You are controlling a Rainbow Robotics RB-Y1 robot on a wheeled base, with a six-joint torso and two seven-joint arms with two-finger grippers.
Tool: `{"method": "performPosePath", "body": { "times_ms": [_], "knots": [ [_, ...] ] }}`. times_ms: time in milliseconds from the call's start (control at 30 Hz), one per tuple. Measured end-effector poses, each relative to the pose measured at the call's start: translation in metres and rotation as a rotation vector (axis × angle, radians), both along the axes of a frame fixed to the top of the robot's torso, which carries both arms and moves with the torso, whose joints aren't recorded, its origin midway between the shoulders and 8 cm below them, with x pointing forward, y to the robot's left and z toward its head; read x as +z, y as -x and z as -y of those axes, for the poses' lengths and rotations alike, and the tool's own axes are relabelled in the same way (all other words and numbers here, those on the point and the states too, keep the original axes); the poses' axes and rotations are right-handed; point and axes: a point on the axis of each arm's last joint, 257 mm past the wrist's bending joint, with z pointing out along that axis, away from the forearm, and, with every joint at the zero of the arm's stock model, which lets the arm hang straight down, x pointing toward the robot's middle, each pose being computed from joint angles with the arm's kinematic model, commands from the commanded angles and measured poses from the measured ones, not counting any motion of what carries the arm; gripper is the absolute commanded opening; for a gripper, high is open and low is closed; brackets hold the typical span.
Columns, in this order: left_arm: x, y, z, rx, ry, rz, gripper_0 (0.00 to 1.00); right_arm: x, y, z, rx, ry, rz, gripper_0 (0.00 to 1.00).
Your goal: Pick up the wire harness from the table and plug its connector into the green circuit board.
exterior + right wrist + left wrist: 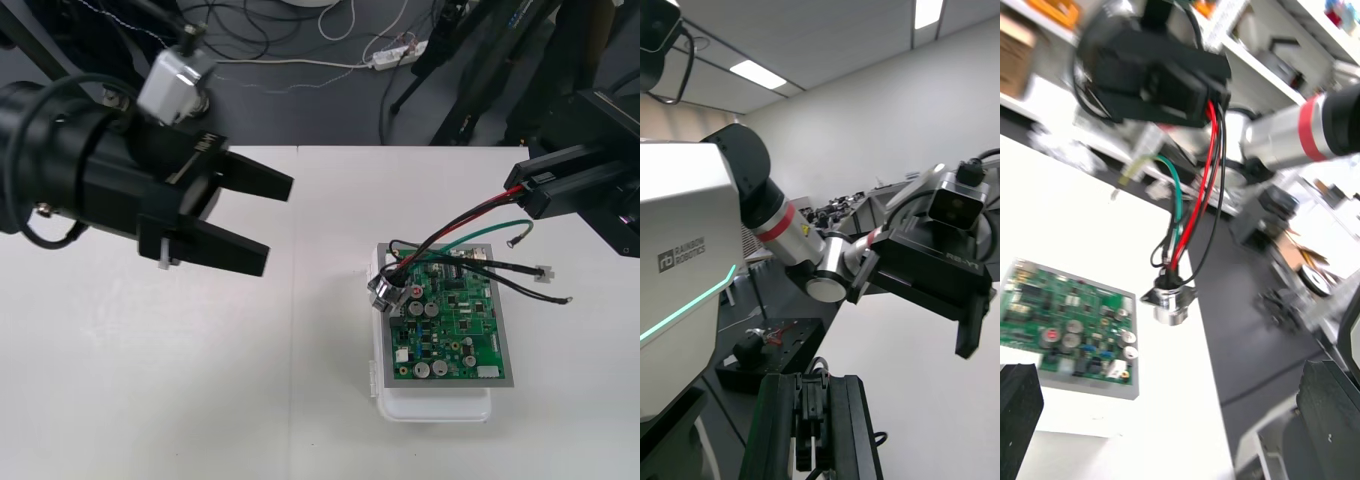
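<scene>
R claw point(520, 195) clamped on harness point(460, 224) wires, socket point(385, 292) dangling near board point(455, 320); L claw point(278, 225) apart at left; we reckon mid-carry; next: align plug w/ board.

The wire harness point(462, 217) has red, black and green wires and a silver socket point(383, 292). The circuit board point(455, 320) is green, its base point(435, 405) white. The table point(200, 380) is plain white. The left claw point(278, 225) and right claw point(518, 195) are black.

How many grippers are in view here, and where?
2. The left gripper, jaws open, hovers left of the green circuit board; the right gripper, to the board's right, is shut on the wire harness.
</scene>
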Motion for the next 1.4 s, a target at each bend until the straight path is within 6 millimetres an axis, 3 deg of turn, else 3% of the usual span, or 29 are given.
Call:
{"method": "performPosePath", "body": {
  "times_ms": [167,367,600,900,1200,1400],
  "knots": [
    [0.006,0.0,-0.021,0.077,0.065,-0.008,1.0,0.004,-0.01,-0.006,-0.1,-0.034,-0.021,0.0],
    [0.009,0.008,-0.024,0.155,0.123,0.012,1.0,0.012,-0.026,-0.007,-0.233,-0.069,-0.004,0.0],
    [0.02,0.004,-0.009,0.253,0.204,0.079,1.0,0.017,-0.028,-0.011,-0.288,-0.095,-0.005,0.0],
    [0.051,0.0,0.009,0.276,0.361,0.1,1.0,0.019,-0.029,-0.026,-0.349,-0.084,0.068,0.0],
    [0.065,0.008,0.044,0.203,0.4,0.356,1.0,0.02,-0.031,-0.041,-0.397,-0.09,0.151,0.0],
    [0.071,0.008,0.061,0.186,0.401,0.428,1.0,0.033,-0.028,-0.047,-0.413,-0.135,0.154,0.0]
  ]
}}
